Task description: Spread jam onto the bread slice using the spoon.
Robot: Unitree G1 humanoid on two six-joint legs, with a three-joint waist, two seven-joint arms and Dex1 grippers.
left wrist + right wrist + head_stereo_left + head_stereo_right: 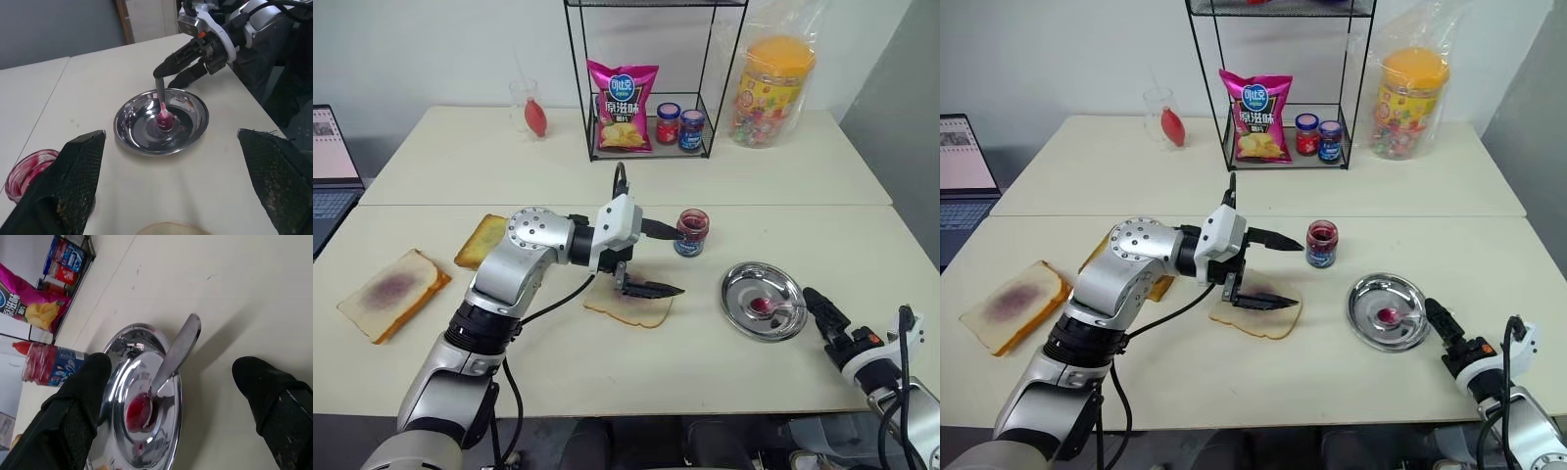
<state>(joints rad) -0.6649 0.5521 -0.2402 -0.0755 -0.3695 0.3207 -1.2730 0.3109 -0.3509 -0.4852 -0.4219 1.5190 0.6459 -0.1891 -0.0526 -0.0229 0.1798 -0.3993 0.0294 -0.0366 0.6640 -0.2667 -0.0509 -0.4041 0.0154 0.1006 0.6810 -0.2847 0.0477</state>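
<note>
the bread slice (628,308) lies mid-surface with a purple jam blotch, so spreading looks done. the spoon (168,367) rests in the metal dish (744,313). left end effector (661,259) and right end effector (181,396) gape wide, empty.

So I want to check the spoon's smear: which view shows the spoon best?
Right wrist view: the spoon lies close, red-smeared bowl in the dish, handle over its rim. Left wrist view shows it smaller; the eye views show it tiny.

Red-purple jam (691,224) smears the silvery spoon (166,368); white bread slice (1258,314) bears a purple blotch.
</note>
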